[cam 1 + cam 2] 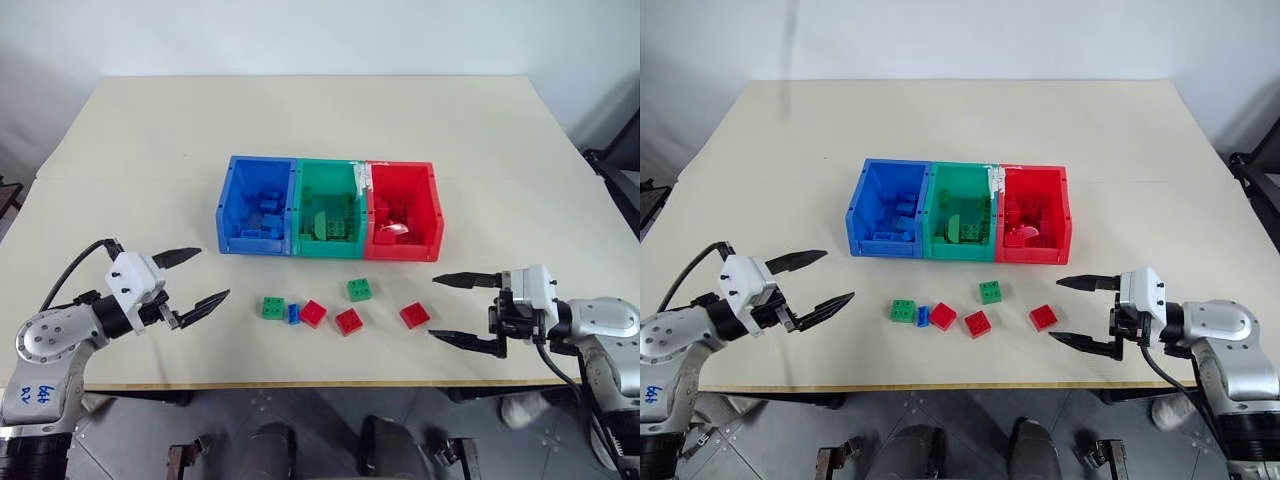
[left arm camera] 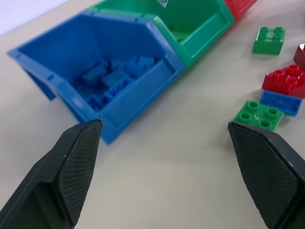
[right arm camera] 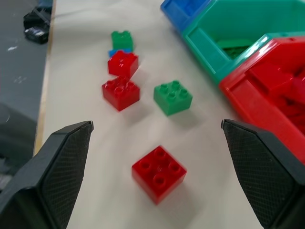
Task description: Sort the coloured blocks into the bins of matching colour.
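Three joined bins stand mid-table: blue bin (image 1: 228,205), green bin (image 1: 331,248), red bin (image 1: 436,215), each holding bricks of its own colour. In front of them lie loose blocks: a green block (image 1: 273,307), a small blue block (image 1: 293,313), a red block (image 1: 313,313), another red block (image 1: 349,321), a green block (image 1: 360,289) and a red block (image 1: 414,315). My left gripper (image 1: 202,275) hovers open at the front left, pointing toward the blocks. My right gripper (image 1: 447,308) hovers open at the front right, with the nearest red block (image 3: 158,173) just ahead of it.
The beige table (image 1: 320,130) stretches wide behind the bins. Its front edge (image 1: 330,384) runs close below the loose blocks. White tape (image 1: 362,180) marks the rim between the green and red bins.
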Tool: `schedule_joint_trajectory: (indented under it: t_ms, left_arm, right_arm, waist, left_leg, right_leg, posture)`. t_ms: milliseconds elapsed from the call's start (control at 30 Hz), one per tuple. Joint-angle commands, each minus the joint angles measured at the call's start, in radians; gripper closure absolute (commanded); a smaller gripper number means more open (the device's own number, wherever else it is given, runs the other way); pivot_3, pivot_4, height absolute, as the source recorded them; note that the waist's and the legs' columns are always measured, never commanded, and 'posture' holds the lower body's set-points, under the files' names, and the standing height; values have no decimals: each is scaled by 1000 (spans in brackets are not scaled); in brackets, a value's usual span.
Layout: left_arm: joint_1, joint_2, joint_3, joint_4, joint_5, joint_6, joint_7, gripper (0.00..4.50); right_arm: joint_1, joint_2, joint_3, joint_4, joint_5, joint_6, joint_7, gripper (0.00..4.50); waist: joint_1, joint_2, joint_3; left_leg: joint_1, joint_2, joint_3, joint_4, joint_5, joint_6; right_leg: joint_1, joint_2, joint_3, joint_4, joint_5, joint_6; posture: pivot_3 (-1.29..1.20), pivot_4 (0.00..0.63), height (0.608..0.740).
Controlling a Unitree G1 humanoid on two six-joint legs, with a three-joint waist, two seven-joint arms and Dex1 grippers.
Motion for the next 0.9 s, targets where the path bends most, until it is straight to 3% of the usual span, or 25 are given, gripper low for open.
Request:
schedule_joint_trajectory:
  t_ms: [33,233,333,533,900]
  left_arm:
    - [-5,13,-12,10,0,-10,-23,18]
    - [-17,49,-69,-80,-128,123,-147,18]
    - [-28,59,-125,-108,-100,105,-184,18]
    - [-115,-21,-283,-232,-122,178,-166,18]
    - [7,39,-156,-235,-144,191,-181,18]
  right_arm:
    - [18,5,-27,-51,10,5,-24,0]
    - [43,-62,-94,-1,-2,-17,5,0]
    - [44,-99,-106,53,-29,-58,42,0]
    - [-60,-166,-64,274,-105,-140,160,0]
    - [-311,-51,188,333,-180,-123,284,0]
  waist:
    - [4,0,0]
    - [10,0,0]
    - [11,0,0]
    - [8,0,0]
    - [-12,1,1]
  left_leg:
    - [0,0,0,0,0,0]
    - [0,0,0,1,0,0]
    - [0,0,0,1,0,0]
    - [0,-1,1,2,0,1]
    - [0,1,1,2,0,0]
  right_leg:
    - [0,0,0,0,0,0]
    - [0,0,0,0,0,0]
    - [0,0,0,0,0,0]
    - [1,0,1,0,1,1]
    - [0,1,0,0,0,0]
  posture:
    - [0,150,740]
    - [0,150,740]
    - [0,150,740]
    - [0,150,740]
    - [0,150,740]
